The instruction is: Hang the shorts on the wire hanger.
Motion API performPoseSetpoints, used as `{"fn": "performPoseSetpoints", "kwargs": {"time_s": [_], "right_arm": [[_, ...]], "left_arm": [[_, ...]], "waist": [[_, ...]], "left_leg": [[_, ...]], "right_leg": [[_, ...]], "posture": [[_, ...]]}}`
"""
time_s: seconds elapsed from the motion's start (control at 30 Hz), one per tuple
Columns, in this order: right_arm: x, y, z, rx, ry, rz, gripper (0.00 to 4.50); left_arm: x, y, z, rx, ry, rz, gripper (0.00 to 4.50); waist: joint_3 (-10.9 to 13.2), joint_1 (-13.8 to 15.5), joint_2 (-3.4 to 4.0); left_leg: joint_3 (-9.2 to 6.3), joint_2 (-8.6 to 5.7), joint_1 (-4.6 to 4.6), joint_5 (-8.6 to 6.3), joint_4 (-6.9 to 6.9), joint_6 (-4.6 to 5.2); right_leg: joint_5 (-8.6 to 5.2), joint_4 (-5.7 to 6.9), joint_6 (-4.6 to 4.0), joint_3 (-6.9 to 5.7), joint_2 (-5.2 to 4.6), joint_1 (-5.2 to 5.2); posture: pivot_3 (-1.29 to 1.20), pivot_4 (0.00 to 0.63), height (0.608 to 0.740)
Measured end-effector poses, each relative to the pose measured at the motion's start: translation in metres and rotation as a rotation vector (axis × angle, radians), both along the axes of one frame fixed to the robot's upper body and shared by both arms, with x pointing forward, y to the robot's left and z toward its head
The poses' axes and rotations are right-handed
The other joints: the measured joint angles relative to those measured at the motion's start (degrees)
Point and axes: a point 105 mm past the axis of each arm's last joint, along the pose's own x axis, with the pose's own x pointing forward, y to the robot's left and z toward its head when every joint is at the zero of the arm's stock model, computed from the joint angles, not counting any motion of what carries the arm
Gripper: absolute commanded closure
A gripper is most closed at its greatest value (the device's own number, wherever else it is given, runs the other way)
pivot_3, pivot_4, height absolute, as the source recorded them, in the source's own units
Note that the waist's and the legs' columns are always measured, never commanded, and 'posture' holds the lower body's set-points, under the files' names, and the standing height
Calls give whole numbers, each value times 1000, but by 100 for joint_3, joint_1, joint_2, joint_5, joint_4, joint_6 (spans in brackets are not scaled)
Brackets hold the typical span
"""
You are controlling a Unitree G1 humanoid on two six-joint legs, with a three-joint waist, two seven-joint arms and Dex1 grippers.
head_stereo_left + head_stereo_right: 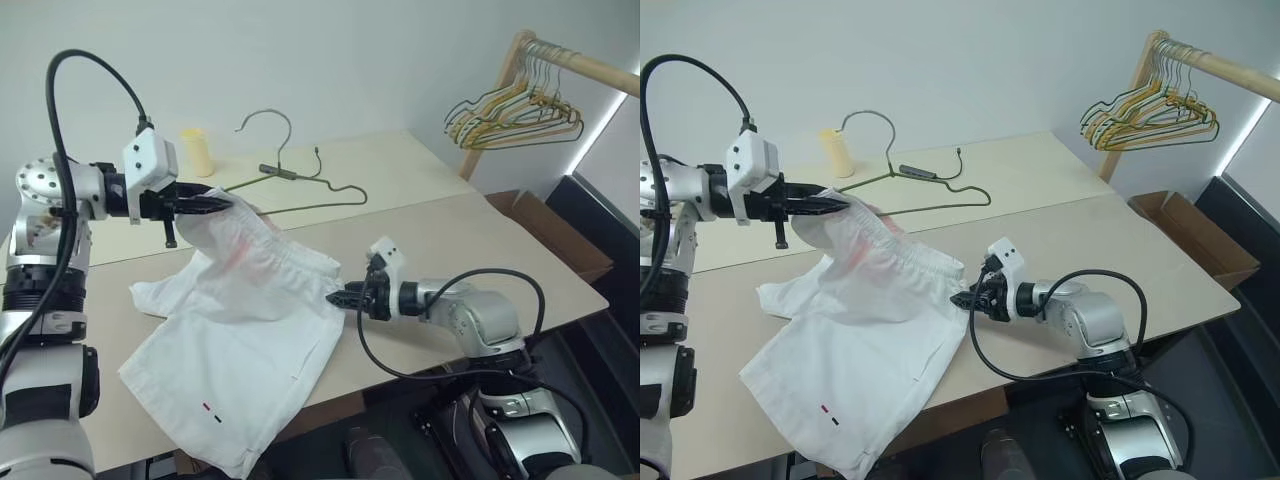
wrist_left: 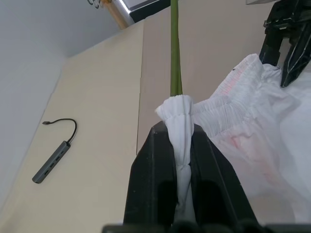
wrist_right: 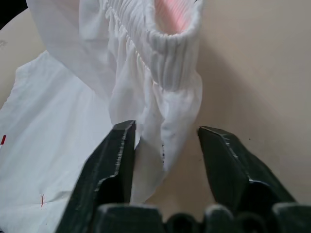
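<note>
The white shorts (image 1: 240, 320) lie partly spread on the beige table (image 1: 450, 230), and one side of their waistband is lifted. My left gripper (image 1: 218, 202) is shut on that bunched waistband cloth (image 2: 177, 121). One end of the thin olive wire hanger (image 1: 345, 188) runs into the same bunch. The hanger's wire (image 2: 174, 48) stretches away from the fingers over the table. My right gripper (image 1: 338, 297) sits low at the other side of the waistband. Its fingers (image 3: 116, 150) stand apart with the waistband's edge (image 3: 167, 97) hanging between them.
A pale yellow cup (image 1: 197, 152) and a grey hub with a cable (image 2: 51, 165) sit at the back of the table. A wooden rail with a bunch of coloured hangers (image 1: 515, 110) stands at the far right. An open cardboard box (image 1: 550, 230) lies below the rail.
</note>
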Motion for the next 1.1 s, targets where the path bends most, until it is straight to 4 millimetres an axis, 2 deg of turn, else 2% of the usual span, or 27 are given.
{"fn": "performPoseSetpoints", "kwargs": {"time_s": [0.1,0.13,0.23,0.33,0.43,0.67,0.83,1.1], "right_arm": [[2,2,4,13,-31,-2,4386],[3,3,5,16,-42,-5,4482],[9,0,6,-35,-105,-30,4482],[20,-12,5,-137,-192,-62,4482],[34,-22,7,-161,-233,-115,4482],[56,-50,34,-165,-298,-146,4482],[61,-59,34,-159,-257,-131,4482],[63,-64,40,-158,-262,-104,4482]], "left_arm": [[0,1,-1,-2,2,4,4500],[0,1,-1,-4,1,5,4500],[-4,5,-2,-8,3,5,4500],[-10,10,-3,-5,17,2,4500],[-17,15,-2,-2,26,-2,4500],[-31,18,-8,-36,92,-37,4500],[-36,16,-6,-32,84,-64,4500],[-33,21,-16,24,86,-34,4500]], "waist": [[0,-4,0],[0,-4,0],[0,-15,0],[0,-8,0],[0,-14,0],[0,-3,-1],[-1,0,-1],[-1,-9,-1]], "left_leg": [[0,0,0,0,0,0],[0,0,0,0,0,0],[0,0,0,0,0,0],[0,0,0,0,0,0],[1,0,1,0,0,0],[0,1,1,0,-1,0],[0,0,2,0,0,0],[1,0,2,0,0,0]], "right_leg": [[0,0,0,0,-1,0],[0,0,0,0,-1,0],[0,1,0,1,-2,-1],[0,0,0,0,-1,-1],[0,1,0,1,-1,0],[0,-2,0,-2,-2,2],[0,-2,0,-1,-3,3],[0,-1,0,0,-3,2]], "posture": [[-179,0,740],[-179,0,740],[-177,0,740],[-170,0,740],[-165,0,740],[-156,0,740],[-158,0,740],[-164,0,740]]}}
